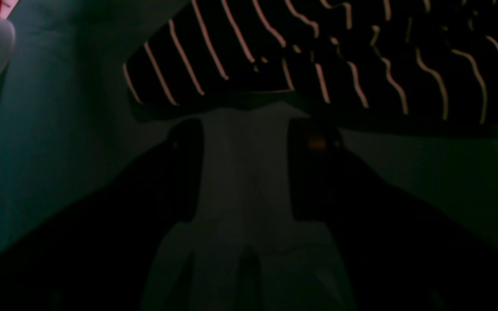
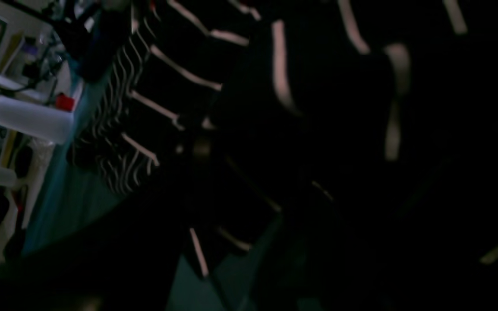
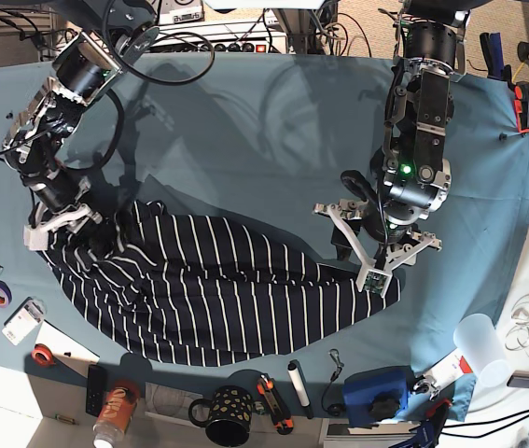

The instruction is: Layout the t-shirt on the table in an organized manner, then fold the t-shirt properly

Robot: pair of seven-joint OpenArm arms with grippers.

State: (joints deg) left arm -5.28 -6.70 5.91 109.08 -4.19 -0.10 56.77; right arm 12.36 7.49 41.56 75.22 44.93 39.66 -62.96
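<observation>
Shirt [image 3: 217, 289] lies rumpled on the table [image 3: 245, 140]. Left gripper [image 1: 244, 168] sits open at its edge; right gripper [image 3: 59, 219] is at the other end, can't tell its state.

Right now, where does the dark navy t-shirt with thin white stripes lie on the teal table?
In the base view the t-shirt lies bunched across the near middle of the teal table, between the two grippers, above the black mug.

teal table [image 3: 245, 121], striped t-shirt [image 3: 217, 299] lying crumpled
</observation>
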